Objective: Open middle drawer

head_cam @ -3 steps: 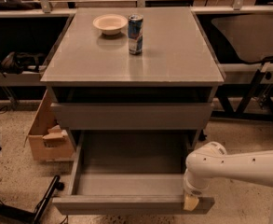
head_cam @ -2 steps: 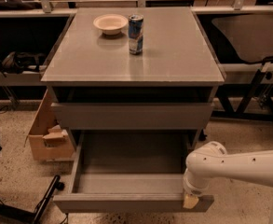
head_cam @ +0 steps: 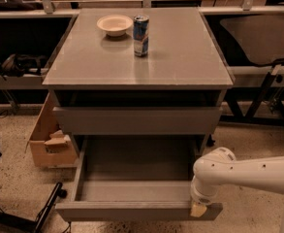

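Note:
The middle drawer [head_cam: 132, 210] is the grey, handleless one that stands pulled far out of the grey cabinet. Its wide shallow box [head_cam: 136, 169] shows empty. My gripper [head_cam: 197, 209] hangs from the white arm [head_cam: 248, 171], which comes in from the right. It is at the top edge of the drawer's front panel, near its right end, and touches or nearly touches it. Above the open drawer, another grey drawer front [head_cam: 136, 120] is closed.
On the cabinet top [head_cam: 180, 57] stand a white bowl [head_cam: 115, 24] and a blue drink can [head_cam: 141, 29]. An open cardboard box [head_cam: 49, 140] sits on the floor left of the cabinet. A black bar [head_cam: 47, 210] lies at lower left. Dark table frames stand on both sides.

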{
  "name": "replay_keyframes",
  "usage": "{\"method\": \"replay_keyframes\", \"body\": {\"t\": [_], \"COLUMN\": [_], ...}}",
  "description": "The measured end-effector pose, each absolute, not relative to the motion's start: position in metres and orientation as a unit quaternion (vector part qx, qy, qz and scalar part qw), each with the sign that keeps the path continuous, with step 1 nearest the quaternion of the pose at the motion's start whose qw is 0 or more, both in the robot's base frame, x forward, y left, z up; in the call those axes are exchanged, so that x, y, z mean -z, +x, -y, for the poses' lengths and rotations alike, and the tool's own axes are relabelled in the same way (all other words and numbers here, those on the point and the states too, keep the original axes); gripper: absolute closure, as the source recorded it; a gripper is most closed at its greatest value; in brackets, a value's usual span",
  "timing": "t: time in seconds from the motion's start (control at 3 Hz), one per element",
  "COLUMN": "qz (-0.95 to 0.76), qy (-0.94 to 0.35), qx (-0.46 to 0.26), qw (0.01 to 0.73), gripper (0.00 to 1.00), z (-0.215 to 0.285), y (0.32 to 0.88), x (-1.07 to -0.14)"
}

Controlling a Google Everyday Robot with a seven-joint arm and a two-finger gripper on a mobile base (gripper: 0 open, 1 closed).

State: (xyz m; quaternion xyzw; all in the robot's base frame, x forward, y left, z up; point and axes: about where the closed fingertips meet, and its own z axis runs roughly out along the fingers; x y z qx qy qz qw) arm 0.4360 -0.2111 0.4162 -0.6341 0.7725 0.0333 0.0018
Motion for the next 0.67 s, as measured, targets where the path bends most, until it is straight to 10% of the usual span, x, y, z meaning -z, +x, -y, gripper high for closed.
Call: {"method": "replay_keyframes", "body": {"t": [0.67], "qz": [-0.773], "qy": [-0.634], "qx": [-0.033], "qw": [0.002], "gripper": [0.0], "z": [0.2111], "y": [0.4359], "x": [-0.4162]}}
